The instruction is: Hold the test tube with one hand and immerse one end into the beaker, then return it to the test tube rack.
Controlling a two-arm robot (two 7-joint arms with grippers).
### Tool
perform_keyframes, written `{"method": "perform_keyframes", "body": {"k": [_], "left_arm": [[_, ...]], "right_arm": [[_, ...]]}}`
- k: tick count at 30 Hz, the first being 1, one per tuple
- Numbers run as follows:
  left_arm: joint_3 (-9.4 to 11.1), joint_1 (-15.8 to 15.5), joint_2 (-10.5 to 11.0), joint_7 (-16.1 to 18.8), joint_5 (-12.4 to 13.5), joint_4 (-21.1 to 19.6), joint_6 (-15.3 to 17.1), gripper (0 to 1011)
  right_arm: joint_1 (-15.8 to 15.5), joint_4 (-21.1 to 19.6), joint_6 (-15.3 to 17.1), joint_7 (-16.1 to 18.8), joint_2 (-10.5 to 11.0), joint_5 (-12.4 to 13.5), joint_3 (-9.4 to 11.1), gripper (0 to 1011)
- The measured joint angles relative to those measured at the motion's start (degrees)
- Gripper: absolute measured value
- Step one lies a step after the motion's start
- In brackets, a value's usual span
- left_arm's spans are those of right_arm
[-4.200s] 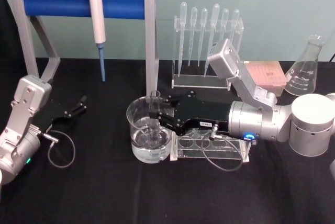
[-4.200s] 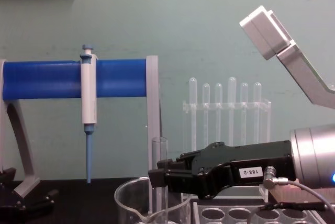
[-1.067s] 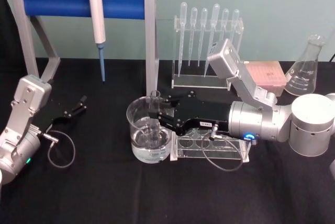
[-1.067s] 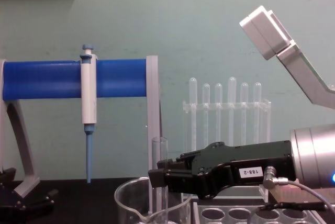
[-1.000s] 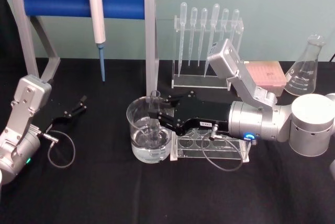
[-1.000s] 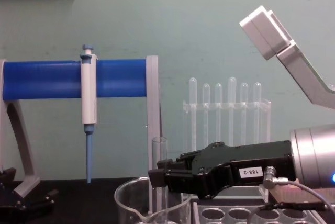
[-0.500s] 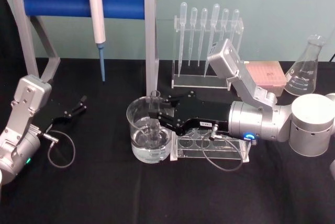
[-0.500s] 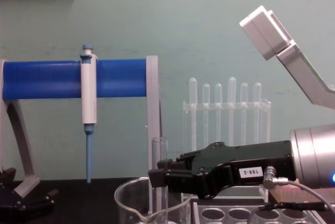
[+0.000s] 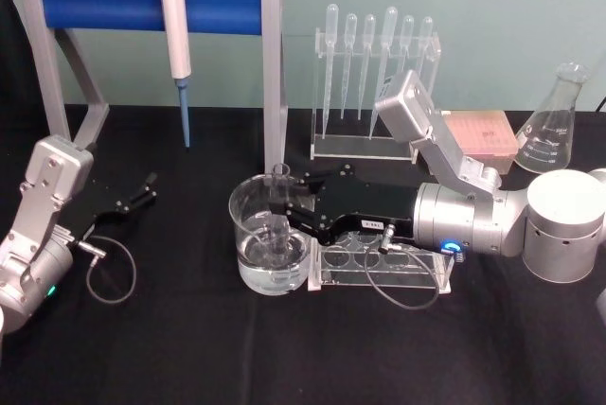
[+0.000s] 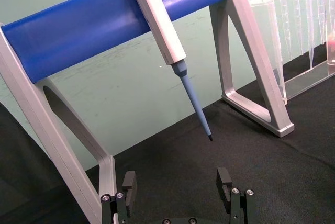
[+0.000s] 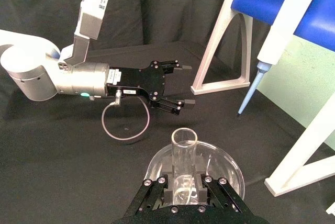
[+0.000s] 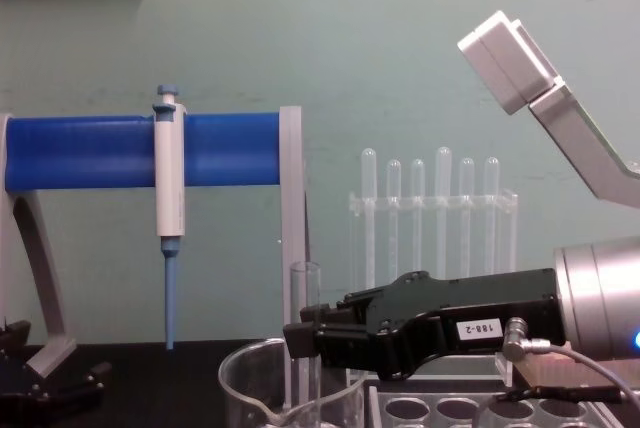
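The right end effector point(image 9: 284, 212) was clamped on the test tube point(image 9: 278, 184), gripping it around its upper part, with the open rim standing clear above the jaws. The tube's long axis ran straight up and down, square to the end effector's level reach. Its round lower end hung below the jaws inside the beaker point(image 9: 242, 235), down in the water point(image 9: 270, 261) as far as I could tell. The test tube rack point(image 9: 428, 272) lay behind the fingertips, back toward that arm's wrist and underneath it, right up against the beaker's wall. So the way home, to my eye, was up first to clear the beaker's rim, then back along the arm's own line and down into a rack hole. The left end effector point(image 9: 144, 191) sat well off beyond the beaker, jaws apart and empty, low over the surface point(image 9: 189, 348). The right one was plainly the nearer.
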Motion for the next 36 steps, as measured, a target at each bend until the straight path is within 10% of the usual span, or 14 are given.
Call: {"method": "perform_keyframes", "body": {"k": [36], "left_arm": [[0.0,0.0,0.0,0.0,0.0,0.0,0.0,1000]], "right_arm": [[0.0,0.0,0.0,0.0,0.0,0.0,0.0,242]]}}
